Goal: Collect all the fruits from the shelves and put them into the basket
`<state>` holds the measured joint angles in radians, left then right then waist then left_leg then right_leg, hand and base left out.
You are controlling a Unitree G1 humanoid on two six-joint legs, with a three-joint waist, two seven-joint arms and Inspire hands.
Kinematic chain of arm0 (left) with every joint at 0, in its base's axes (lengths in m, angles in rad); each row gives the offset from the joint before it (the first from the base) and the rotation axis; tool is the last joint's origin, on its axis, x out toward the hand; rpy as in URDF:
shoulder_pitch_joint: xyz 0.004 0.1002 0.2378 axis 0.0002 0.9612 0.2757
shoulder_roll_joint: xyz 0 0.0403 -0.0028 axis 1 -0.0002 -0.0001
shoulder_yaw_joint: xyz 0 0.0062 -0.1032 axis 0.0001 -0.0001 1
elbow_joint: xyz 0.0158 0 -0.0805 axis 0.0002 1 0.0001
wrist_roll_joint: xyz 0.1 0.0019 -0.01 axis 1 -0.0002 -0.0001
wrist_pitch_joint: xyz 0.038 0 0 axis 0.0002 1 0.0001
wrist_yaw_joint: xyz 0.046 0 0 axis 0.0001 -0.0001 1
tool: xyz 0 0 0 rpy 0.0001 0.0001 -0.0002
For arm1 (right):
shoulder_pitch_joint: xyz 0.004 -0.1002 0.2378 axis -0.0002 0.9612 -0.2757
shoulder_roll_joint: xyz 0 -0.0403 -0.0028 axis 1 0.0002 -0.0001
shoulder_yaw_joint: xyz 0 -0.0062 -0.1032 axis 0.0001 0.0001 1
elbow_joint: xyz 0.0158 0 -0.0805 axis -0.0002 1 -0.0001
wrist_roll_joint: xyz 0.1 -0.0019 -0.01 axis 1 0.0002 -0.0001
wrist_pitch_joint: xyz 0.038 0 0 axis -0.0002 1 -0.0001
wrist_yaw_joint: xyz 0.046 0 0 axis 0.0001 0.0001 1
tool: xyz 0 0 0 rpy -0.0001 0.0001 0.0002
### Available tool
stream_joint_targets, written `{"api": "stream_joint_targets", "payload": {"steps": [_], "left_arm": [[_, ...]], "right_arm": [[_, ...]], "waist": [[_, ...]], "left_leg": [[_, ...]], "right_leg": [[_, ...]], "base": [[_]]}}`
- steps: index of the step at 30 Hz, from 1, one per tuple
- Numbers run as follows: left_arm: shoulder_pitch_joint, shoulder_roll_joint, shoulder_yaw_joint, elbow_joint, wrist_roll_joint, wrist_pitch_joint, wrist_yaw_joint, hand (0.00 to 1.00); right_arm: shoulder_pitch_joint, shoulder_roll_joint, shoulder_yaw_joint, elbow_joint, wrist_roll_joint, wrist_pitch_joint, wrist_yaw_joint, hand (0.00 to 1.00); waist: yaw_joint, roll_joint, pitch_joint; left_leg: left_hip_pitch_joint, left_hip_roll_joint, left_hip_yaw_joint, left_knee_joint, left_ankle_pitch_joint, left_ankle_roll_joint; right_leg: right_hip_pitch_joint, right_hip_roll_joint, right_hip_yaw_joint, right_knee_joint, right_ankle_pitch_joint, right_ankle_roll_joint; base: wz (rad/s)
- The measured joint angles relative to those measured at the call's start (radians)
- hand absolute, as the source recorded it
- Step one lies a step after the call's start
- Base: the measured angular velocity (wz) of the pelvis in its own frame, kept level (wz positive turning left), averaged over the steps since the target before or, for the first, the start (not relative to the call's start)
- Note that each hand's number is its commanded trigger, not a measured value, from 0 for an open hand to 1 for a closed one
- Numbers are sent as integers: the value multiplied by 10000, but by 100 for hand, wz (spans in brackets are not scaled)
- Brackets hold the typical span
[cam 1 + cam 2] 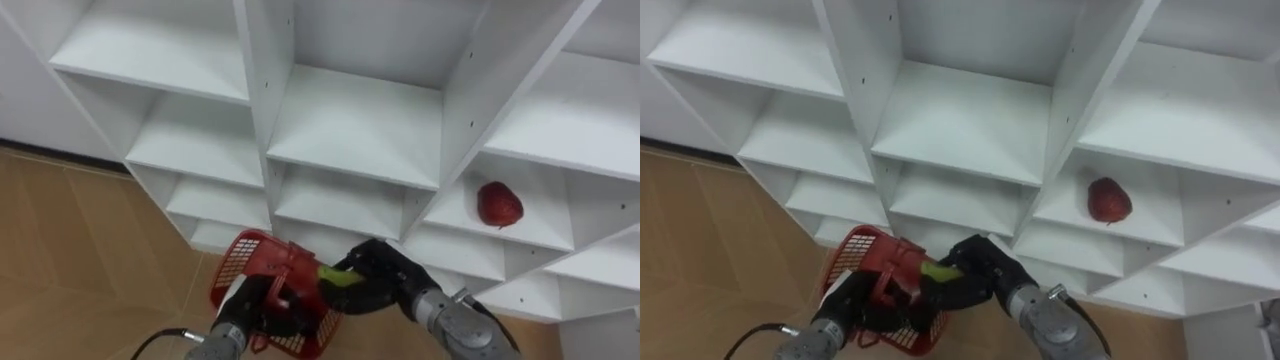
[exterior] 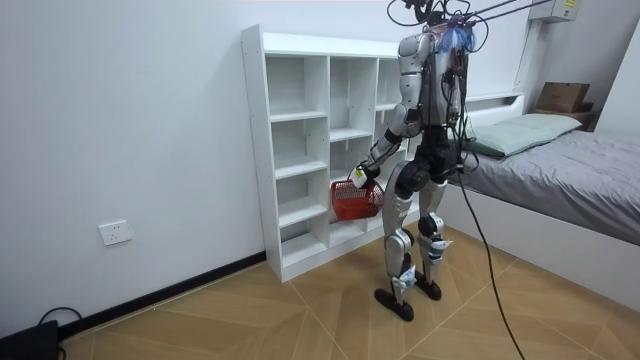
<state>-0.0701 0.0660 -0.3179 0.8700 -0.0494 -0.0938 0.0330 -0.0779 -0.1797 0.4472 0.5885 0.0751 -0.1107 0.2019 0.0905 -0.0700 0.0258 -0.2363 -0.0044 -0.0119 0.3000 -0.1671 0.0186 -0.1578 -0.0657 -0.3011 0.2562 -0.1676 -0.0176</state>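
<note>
I stand in front of a white closet of open shelves (image 1: 355,125). My left hand (image 1: 256,300) is curled round the handle of a red mesh basket (image 1: 248,262), held tilted low in front of the shelves; the room view has this basket (image 2: 352,200) at hip height. My right hand (image 1: 378,275) is shut on a yellow-green fruit (image 1: 335,279) right at the basket's rim. A dark red fruit (image 1: 498,204) lies on a shelf to the right, well above my right hand.
The shelf compartments around the red fruit hold nothing else. Wooden floor (image 1: 80,260) lies left of the closet. In the room view a bed (image 2: 570,180) stands close behind me on the room view's right.
</note>
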Motion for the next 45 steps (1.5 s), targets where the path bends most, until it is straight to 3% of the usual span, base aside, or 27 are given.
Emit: {"api": "stream_joint_targets", "payload": {"steps": [4, 12, 34, 45], "left_arm": [[-10, -8, -13, 1, -360, 1, -35, 100], [-45, -200, -196, -15, -765, 0, -72, 100], [-99, -159, -617, -189, -807, -135, -238, 100], [-97, -55, -712, -185, -1591, -228, -233, 100]], "right_arm": [[2, 184, 4, 13, -149, 12, 114, 100], [29, 200, 4, 329, -136, 40, 238, 100], [3, 191, -7, 1091, -359, 26, -590, 100], [1, 210, -16, 1554, -254, 25, -1250, 100]], "waist": [[-49, 76, -21], [-91, 429, -48], [-350, 420, -50], [-366, 391, -47]], "left_leg": [[-35, 26, 9, 7, 0, -1], [-14, 36, 14, 8, -2, -4], [10, 75, 271, -10, 3, -7], [33, 65, 420, -82, 11, 3]], "right_leg": [[-63, 17, -4, 40, 1, -2], [-34, 4, -10, 41, 2, -4], [-99, -12, 217, 61, -13, -10], [-230, -17, 396, 155, -33, 0]], "base": [[0], [0], [-2], [-4]]}}
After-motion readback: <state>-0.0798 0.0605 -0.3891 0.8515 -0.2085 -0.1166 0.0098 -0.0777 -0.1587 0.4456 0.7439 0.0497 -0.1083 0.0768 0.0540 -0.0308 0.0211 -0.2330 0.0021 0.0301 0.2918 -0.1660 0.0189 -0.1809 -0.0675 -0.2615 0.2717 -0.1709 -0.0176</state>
